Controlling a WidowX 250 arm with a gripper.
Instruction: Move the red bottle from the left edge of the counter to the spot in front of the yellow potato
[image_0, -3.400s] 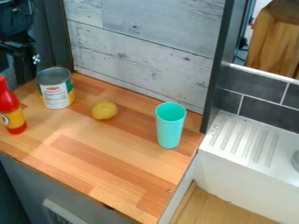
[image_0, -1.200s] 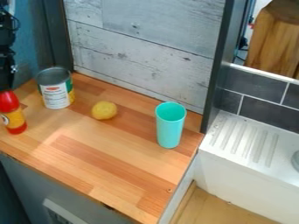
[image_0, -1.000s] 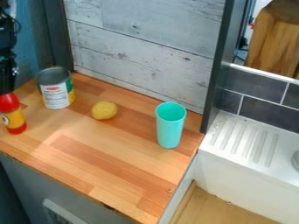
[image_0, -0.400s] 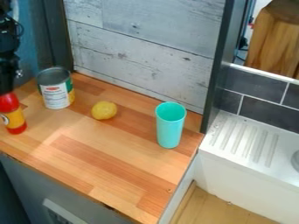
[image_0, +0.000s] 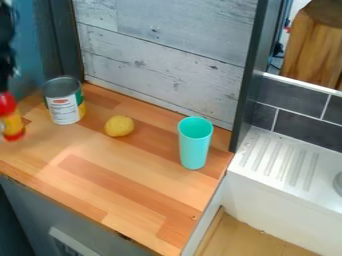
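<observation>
At 9 o'clock your gripper (image_0: 5, 89) is clamping the red-and-yellow bottle (image_0: 12, 121) by its top, spread just that wide; you're likely carrying, the next move needing clearance from the can (image_0: 64, 104) at 10 o'clock.

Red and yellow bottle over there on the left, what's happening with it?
The robot's black gripper has the red and yellow bottle by its top, at the left edge of the camera view. The bottle is roughly upright and higher than a moment ago, so it appears to be lifted off the wooden counter. The can, the yellow potato and the turquoise cup stand untouched on the counter.
</observation>
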